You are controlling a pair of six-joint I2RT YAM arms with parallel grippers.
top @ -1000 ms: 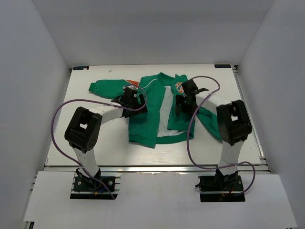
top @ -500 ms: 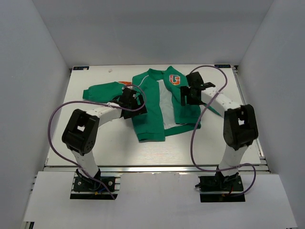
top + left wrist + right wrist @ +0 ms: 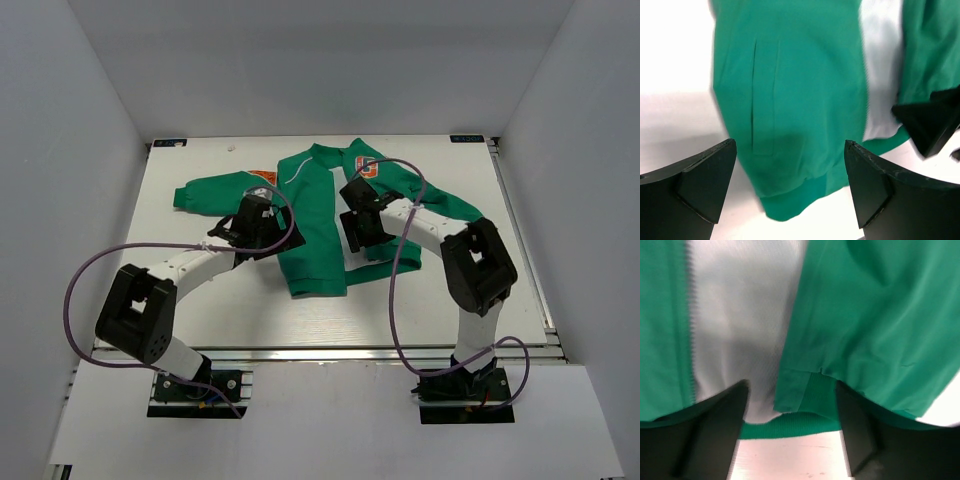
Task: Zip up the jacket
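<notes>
The green jacket (image 3: 315,210) lies unzipped on the table, collar away from me, with an orange G patch (image 3: 366,168) and an orange sleeve patch (image 3: 262,177). Pale lining (image 3: 740,315) shows between the front panels. My left gripper (image 3: 262,226) is open and empty just above the left front panel (image 3: 790,90), near its ribbed hem (image 3: 800,197). My right gripper (image 3: 357,226) is open over the lower opening. Its jaws (image 3: 791,387) straddle the bottom corner of the right panel (image 3: 800,385) without gripping it. Zipper teeth (image 3: 689,315) run along the left panel's edge.
The white table (image 3: 200,300) ends at a metal rail at the near edge. White walls close in the left, right and back. Purple cables (image 3: 400,290) loop from both arms. The right gripper shows as a dark shape in the left wrist view (image 3: 930,125).
My right gripper has moved left and towards me, from the chest area to the jacket's lower opening. My left arm has drawn back and left a little. The jacket has barely moved.
</notes>
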